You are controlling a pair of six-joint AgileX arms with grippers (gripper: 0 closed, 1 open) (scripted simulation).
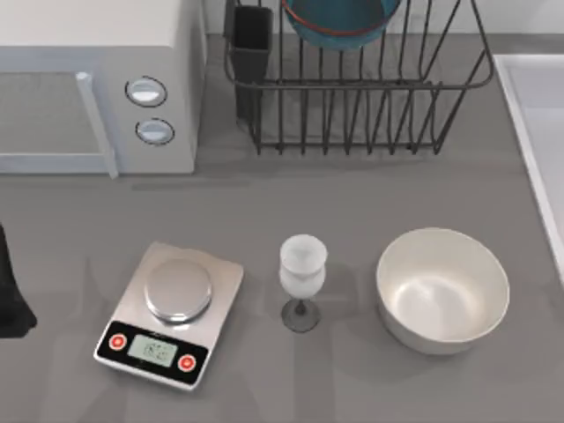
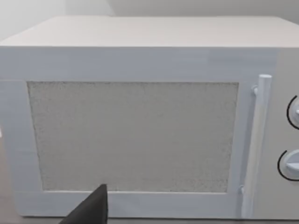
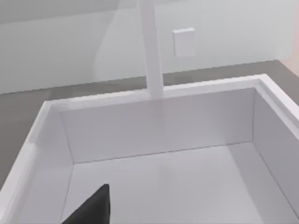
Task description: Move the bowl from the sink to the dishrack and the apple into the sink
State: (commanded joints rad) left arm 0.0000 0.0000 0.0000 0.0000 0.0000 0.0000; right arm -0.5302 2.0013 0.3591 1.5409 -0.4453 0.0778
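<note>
The teal-blue bowl [image 1: 339, 19] with its orange-red rim stands among the upright bars of the black dishrack [image 1: 370, 115] at the back of the table. The sink [image 1: 538, 132] lies along the table's right edge. In the right wrist view its white basin [image 3: 163, 186] opens just below my right gripper [image 3: 91, 210], of which a dark tip shows. The apple is out of view. My left arm [image 1: 11, 300] is parked at the table's left edge, and my left gripper [image 2: 91, 210] faces the microwave door.
A white microwave [image 1: 97, 84] fills the back left. A kitchen scale [image 1: 172, 313], a frosted wine glass [image 1: 302, 278] and a cream-white bowl [image 1: 442, 289] stand in a row across the front. A faucet post [image 3: 152, 51] rises behind the basin.
</note>
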